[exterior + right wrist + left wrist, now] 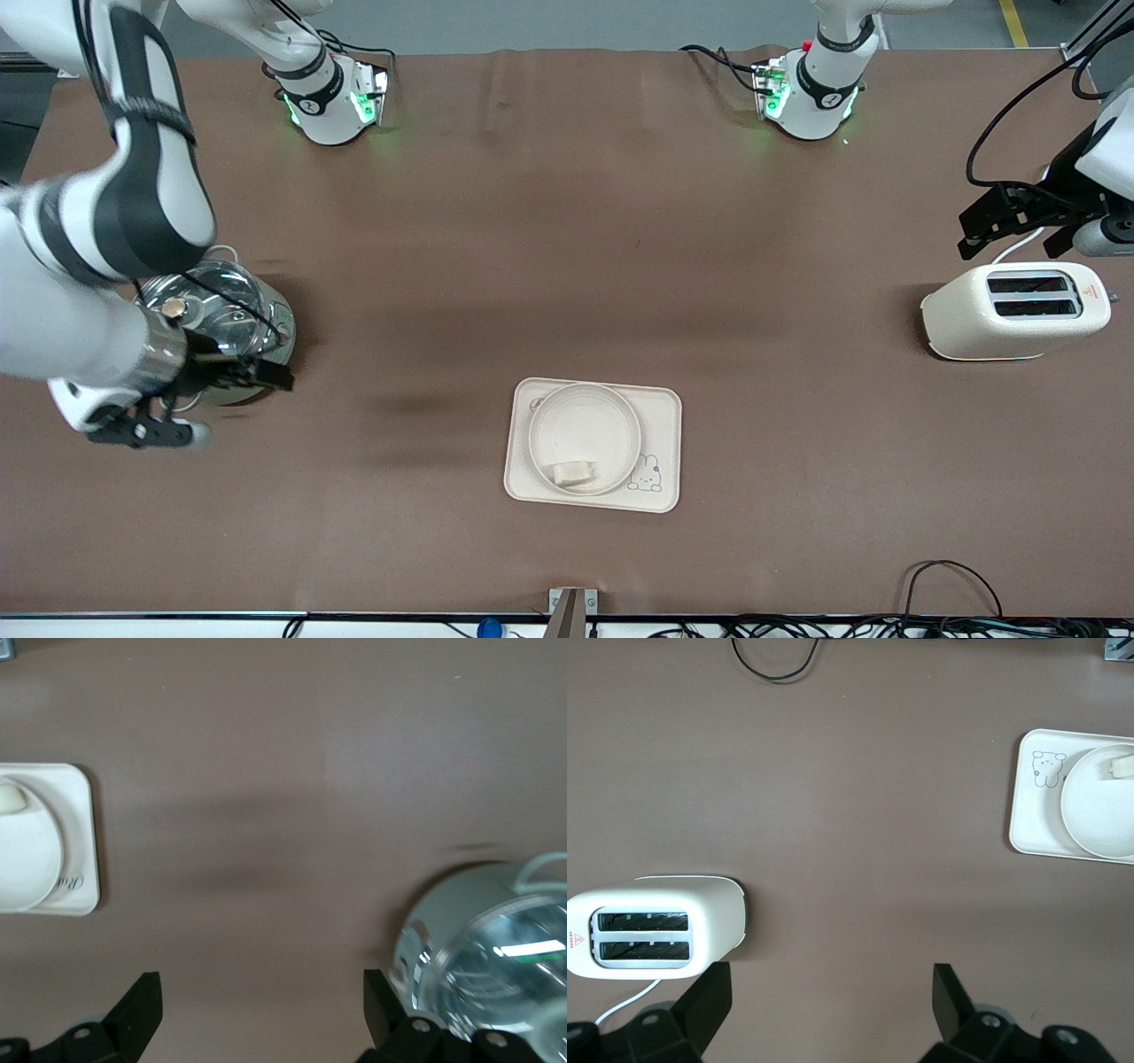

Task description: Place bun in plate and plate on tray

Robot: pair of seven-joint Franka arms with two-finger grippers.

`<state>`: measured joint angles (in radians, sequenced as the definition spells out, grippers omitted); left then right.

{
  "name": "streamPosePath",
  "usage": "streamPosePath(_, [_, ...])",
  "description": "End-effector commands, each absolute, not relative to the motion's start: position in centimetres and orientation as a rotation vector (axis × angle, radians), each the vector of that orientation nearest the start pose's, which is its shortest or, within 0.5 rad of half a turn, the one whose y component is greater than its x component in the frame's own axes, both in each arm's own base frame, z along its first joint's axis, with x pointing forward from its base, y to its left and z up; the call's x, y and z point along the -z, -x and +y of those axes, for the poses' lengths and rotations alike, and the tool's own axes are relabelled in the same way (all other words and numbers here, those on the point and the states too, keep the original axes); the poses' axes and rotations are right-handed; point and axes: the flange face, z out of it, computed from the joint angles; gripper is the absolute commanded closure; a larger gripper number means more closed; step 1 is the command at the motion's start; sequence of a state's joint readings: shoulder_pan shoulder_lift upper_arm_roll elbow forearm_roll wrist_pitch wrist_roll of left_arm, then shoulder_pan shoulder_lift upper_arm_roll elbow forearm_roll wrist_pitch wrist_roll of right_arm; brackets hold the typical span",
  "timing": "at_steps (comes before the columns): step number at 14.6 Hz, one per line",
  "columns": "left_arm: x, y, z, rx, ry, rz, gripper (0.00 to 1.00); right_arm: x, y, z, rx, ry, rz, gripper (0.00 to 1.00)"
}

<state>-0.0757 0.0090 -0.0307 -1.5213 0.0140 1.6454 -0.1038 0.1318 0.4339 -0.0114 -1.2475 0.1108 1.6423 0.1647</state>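
The cream tray (663, 416) with a bunny drawing lies on the brown table, near the front camera. The round cream-white plate (580, 424) sits on it. The small pale bun (574, 472) lies in the plate by the rim nearest the camera. My left gripper (1019, 232) is open and empty, up over the toaster at the left arm's end. My right gripper (213, 403) is open and empty, over the pale grey-green pot at the right arm's end. The left wrist view shows its open gripper (830, 1005), the tray (1032, 815), the plate (1099, 815) and the bun (1123, 766). The right wrist view shows its open gripper (261, 1005) and the tray (80, 797).
A cream two-slot toaster (1019, 310) stands at the left arm's end and shows in the left wrist view (656, 926). A pale grey-green pot with a glass lid (226, 315) stands at the right arm's end and shows in the right wrist view (487, 948). Cables run along the table's front edge.
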Motion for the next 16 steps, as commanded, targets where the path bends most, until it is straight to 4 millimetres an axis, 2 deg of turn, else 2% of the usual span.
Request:
streamPosePath(1, [-65.5,-56.5,-5.6,0.193,3.143,0.027,0.00,-54.6,-62.3,8.5,-0.120,3.104,0.022,0.00])
streamPosePath(4, [-65.5,-56.5,-5.6,0.193,3.141,0.024,0.00,-58.0,-58.9,5.9,-0.084,3.165,0.016,0.00])
streamPosePath(6, [-65.5,-56.5,-5.6,0.193,3.140,0.019,0.00,-60.3,-57.1,2.7,-0.076,3.164,0.012,0.00])
streamPosePath(8, [-65.5,-56.5,-5.6,0.193,3.140,0.022,0.00,-63.2,-54.7,0.9,-0.062,3.163,0.014,0.00])
streamPosePath(10, [-65.5,-56.5,-5.6,0.193,3.140,0.022,0.00,-64.9,-52.6,-1.4,-0.025,3.163,0.072,0.00])
streamPosePath(13, [-65.5,-56.5,-5.5,0.193,3.137,0.015,0.00,-64.9,-52.2,-4.2,-0.031,3.162,0.039,0.00])
streamPosePath(16, [-65.2,-56.6,-5.6,0.186,3.140,0.022,0.00,-65.0,-52.1,-4.4,-0.033,3.159,0.041,0.00])
